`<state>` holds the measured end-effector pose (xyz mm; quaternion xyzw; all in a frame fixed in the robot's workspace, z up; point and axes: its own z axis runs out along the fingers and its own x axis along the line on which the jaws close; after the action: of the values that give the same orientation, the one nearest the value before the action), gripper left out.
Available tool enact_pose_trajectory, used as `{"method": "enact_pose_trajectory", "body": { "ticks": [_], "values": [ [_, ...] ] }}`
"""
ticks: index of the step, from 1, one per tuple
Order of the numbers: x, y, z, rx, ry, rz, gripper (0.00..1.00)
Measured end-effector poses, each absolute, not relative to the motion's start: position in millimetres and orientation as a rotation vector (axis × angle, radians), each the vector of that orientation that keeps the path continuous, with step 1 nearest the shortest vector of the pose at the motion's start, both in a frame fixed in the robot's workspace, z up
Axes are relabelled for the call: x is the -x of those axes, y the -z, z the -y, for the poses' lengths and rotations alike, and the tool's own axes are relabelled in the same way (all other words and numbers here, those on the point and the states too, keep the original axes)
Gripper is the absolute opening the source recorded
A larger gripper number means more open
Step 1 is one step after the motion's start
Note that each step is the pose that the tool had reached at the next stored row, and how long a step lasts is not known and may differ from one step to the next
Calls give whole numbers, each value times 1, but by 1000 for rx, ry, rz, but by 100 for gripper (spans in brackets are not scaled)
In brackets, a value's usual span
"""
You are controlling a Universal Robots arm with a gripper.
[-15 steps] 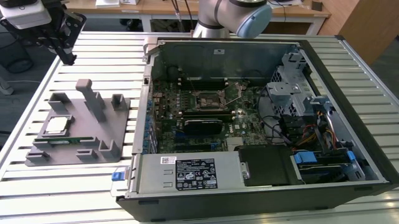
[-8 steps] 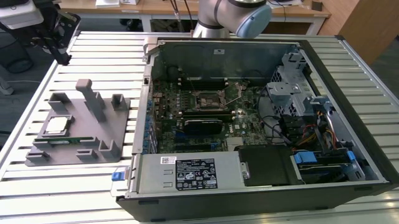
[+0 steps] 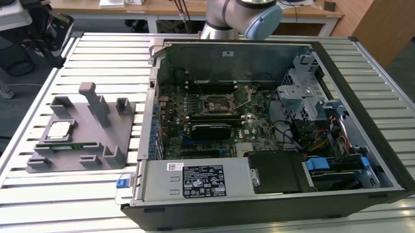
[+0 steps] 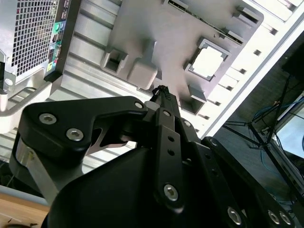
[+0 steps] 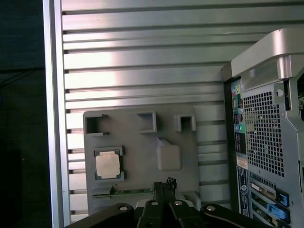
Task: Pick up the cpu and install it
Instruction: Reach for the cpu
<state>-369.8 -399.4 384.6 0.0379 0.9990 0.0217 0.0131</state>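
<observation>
Lying flat in a square recess of the grey holder (image 3: 77, 116), the cpu (image 3: 60, 130) is showing its silver-grey top. It is sitting well apart from the open computer case (image 3: 272, 206), which is resting on the slatted counter (image 3: 77, 199) towards the exterior view's right. A green memory stick (image 3: 77, 144) is sitting in a slot just beside the cpu on the same holder. In both wrist views the gripper (image 4: 161, 90) (image 5: 164, 183) is hanging over the holder with its fingers pressed together and gripping nothing, its tip nearer the raised grey block (image 5: 168, 156) than the cpu. Inside the case, the motherboard socket (image 3: 216, 103) is facing up near the board's middle. The robot arm (image 3: 236, 17) is rising behind the case.
</observation>
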Motion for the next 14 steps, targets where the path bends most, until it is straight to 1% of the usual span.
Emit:
{"method": "enact_pose_trajectory", "body": {
  "ticks": [14],
  "values": [
    [412, -381, 401, -118, -68, -3114, 11]
  ]
}}
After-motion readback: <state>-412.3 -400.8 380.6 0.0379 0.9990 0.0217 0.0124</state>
